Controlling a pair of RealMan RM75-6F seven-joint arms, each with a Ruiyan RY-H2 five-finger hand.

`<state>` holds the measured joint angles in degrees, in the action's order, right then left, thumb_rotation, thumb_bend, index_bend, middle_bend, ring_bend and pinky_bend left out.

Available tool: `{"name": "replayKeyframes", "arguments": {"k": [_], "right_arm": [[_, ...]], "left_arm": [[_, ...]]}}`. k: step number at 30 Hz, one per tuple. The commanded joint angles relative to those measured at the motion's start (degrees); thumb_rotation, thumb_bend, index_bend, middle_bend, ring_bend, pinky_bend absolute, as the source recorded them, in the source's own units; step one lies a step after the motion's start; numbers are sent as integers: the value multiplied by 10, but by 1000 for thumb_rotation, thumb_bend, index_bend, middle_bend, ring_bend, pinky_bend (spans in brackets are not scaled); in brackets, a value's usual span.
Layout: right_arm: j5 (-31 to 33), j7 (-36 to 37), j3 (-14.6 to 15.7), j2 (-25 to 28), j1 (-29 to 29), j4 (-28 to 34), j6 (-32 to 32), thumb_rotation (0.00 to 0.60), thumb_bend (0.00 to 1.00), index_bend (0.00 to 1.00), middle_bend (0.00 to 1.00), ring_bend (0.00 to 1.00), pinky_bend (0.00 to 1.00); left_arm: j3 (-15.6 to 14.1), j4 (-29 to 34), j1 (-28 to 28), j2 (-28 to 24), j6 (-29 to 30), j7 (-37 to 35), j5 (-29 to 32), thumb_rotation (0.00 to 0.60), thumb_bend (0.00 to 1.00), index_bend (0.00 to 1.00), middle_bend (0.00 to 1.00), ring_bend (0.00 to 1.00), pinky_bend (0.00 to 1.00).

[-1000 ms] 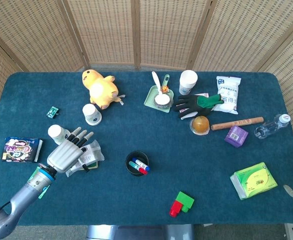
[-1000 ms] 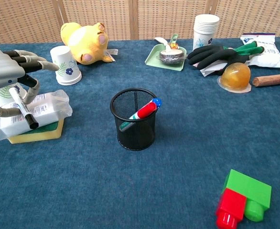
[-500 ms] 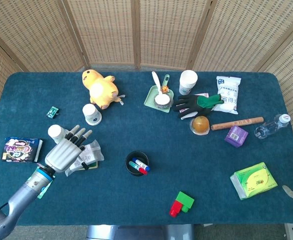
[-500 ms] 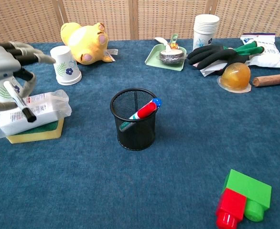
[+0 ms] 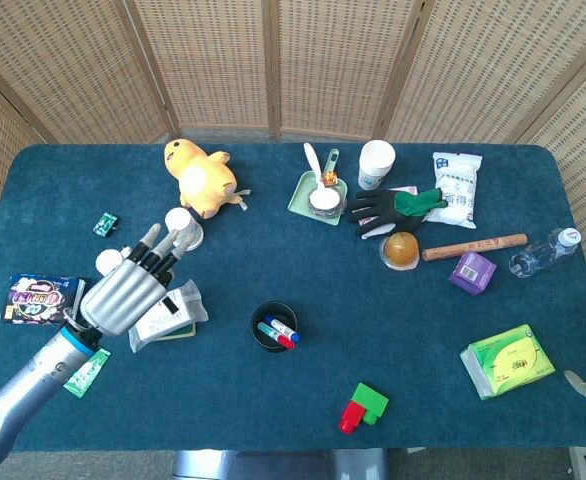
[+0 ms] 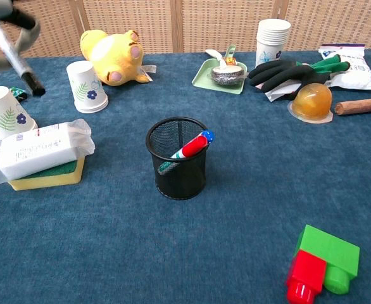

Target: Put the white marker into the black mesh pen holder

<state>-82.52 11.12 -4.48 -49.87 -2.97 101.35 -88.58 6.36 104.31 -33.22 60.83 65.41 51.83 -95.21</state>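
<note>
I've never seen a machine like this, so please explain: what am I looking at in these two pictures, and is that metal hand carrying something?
It is a two-armed robot at a table, photographed by its own cameras: one looks down from its head, one looks forward from its chest. The left robot hand is lifted above the blue table and holds a white marker with a black tip. It is meant to go into the black mesh pen holder, which already contains a red and blue pen. Around lie paper cups, a yellow plush toy, a black glove and toy blocks. The right robot hand is out of sight.
</note>
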Motion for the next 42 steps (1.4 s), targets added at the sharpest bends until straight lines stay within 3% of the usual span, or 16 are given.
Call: {"name": "replayKeyframes", "arguments": {"k": [1,8,14,21,35,42], "right_arm": [[2,4,-1,1,0,-2,0,600,0,144,0,0,0],[4,17,-2,3,1,-8,3,600,0,169,0,0,0],[-2,27,-2,4,1,-11,2,600,0,178,0,0,0],[-8,45,0,9,-1,-13,-1,600,0,189,0,0,0],[-4,87,-2,21,-5,-22,-3,600,0,194,0,0,0],[4,116,-6,26,-5,-31,0,600,0,198,0,0,0]], "left_arm": [[48,80,-45,-26,-47,116,32,600,442,625,0,0,195],[75,145,-114,-8,-129,321,131,600,441,621,0,0,234],[57,154,-173,52,-154,474,212,600,442,613,0,0,252],[25,140,-239,134,-125,613,312,600,443,613,0,0,252],[-32,102,-328,228,-33,744,431,600,444,603,0,0,253],[-66,76,-363,261,-4,774,417,600,444,591,0,0,251]]}}
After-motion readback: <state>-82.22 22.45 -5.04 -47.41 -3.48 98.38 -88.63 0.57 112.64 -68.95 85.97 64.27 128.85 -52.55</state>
